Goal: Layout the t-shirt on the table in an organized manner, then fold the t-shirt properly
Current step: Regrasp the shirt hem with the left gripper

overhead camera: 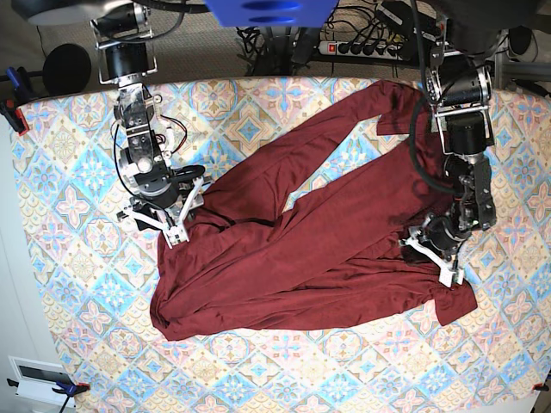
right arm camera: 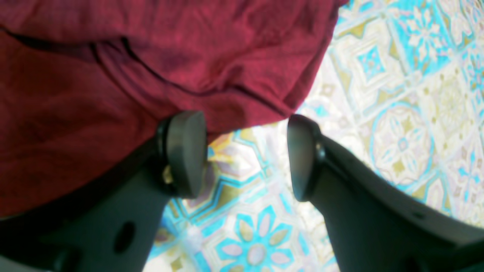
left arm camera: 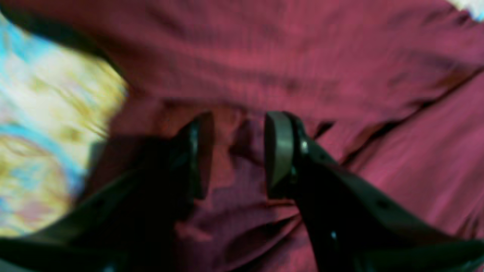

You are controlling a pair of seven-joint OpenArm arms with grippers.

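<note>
- Left gripper [left arm camera: 236, 155]: jaws partly apart, a bunched fold of the t-shirt [overhead camera: 293, 249] between the pads; cannot tell if it is pinched.
- Right gripper [right arm camera: 245, 155]: jaws wide apart, empty, at the shirt's edge.
- Table [overhead camera: 69, 284]: carries the shirt, which sprawls crumpled across its middle.
- T-shirt: soft, light and limp, likely to sag and drag; judged best taken at a hem or shoulder corner.

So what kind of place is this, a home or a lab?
Most likely a robotics lab or test bench. Two robot arms are mounted at the far edge of the table, a power strip with tangled cables sits behind it, and a t-shirt lies spread as the work piece.
</note>
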